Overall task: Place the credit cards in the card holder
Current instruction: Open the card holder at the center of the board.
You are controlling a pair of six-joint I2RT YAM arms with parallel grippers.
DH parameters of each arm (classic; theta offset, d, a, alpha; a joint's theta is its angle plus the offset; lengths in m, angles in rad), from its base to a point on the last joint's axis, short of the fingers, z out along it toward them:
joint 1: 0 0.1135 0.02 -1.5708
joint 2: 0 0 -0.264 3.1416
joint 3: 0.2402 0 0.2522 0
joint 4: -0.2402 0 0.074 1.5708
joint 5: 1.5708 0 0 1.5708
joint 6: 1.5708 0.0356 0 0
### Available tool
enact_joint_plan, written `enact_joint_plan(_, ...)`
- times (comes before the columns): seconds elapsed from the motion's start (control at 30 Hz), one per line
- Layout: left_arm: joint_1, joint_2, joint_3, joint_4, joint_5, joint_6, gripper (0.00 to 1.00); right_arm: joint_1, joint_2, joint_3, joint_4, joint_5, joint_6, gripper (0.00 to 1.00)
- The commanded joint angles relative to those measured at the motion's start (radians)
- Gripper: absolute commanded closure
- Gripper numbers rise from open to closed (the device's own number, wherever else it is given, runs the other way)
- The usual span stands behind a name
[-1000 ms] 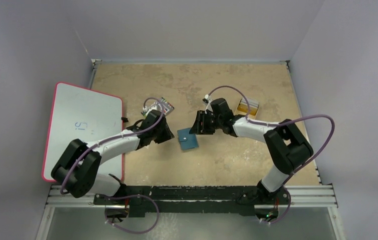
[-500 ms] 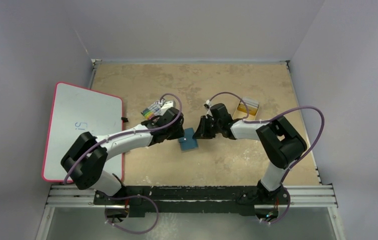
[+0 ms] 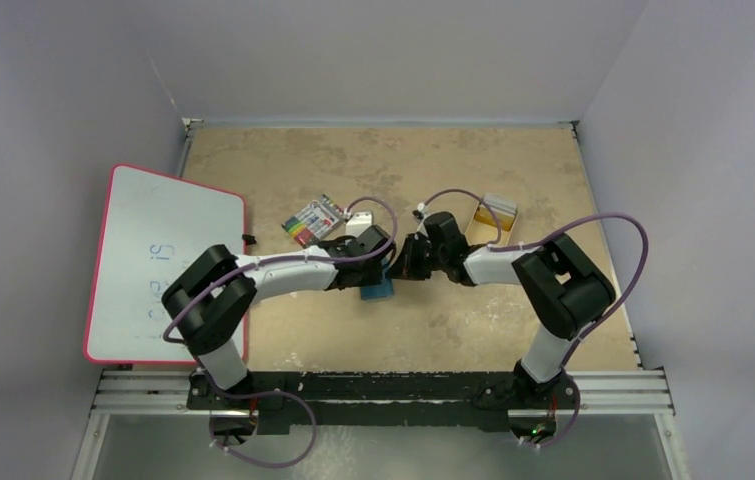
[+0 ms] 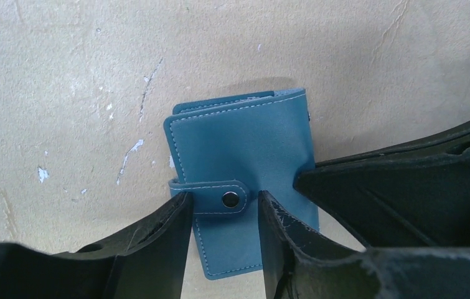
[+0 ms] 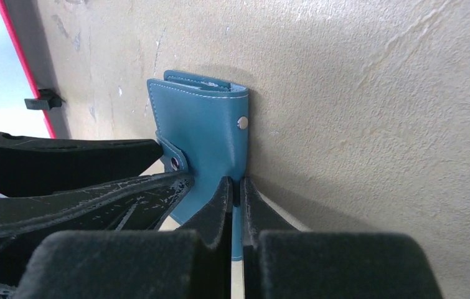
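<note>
The right claw [image 5: 235, 187], clenched on an edge of the card holder [image 4: 244, 143], seemingly steadies it while the released left claw [image 4: 224, 205] straddles the snap strap [image 4: 204, 194], likely to unfasten it.

Our left arm [image 3: 283, 272]: stretched low and long to the right, toward the table's middle.
Our left gripper [image 4: 223, 202]: jaws parted, fingers pointing down.
Our right arm [image 3: 498, 262]: elbow bent, forearm angled left.
Our right gripper [image 5: 235, 187]: fingers pressed together, pinching the card holder [image 5: 201, 124] by its edge.
Our two grippers: just beside each other.
</note>
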Motion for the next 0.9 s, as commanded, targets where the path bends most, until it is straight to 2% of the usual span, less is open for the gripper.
enact_joint_plan(0.0,-0.024,0.067,0.066,-0.047,-0.096,0.027,0.57,0.002,-0.025,-0.020,0.049,-0.024,0.018,1.00)
enact_joint_plan(0.2,-0.033,0.113,0.104,-0.128,-0.172,0.042,0.60,0.002,-0.030,-0.032,0.060,-0.040,0.024,1.00)
enact_joint_plan(0.4,-0.034,0.089,0.122,-0.175,-0.220,0.045,0.86,0.002,-0.037,-0.046,0.055,-0.041,0.029,1.00)
enact_joint_plan(0.57,-0.034,0.015,0.114,-0.162,-0.207,0.071,1.00,0.002,-0.036,-0.050,0.043,-0.028,0.024,1.00)
enact_joint_plan(0.73,-0.034,-0.079,0.100,-0.193,-0.210,0.080,1.00,0.000,-0.056,-0.067,0.007,0.017,0.009,1.00)
enact_joint_plan(0.87,-0.029,-0.161,0.056,-0.165,-0.158,0.065,1.00,-0.001,-0.073,-0.050,-0.057,0.070,-0.021,1.00)
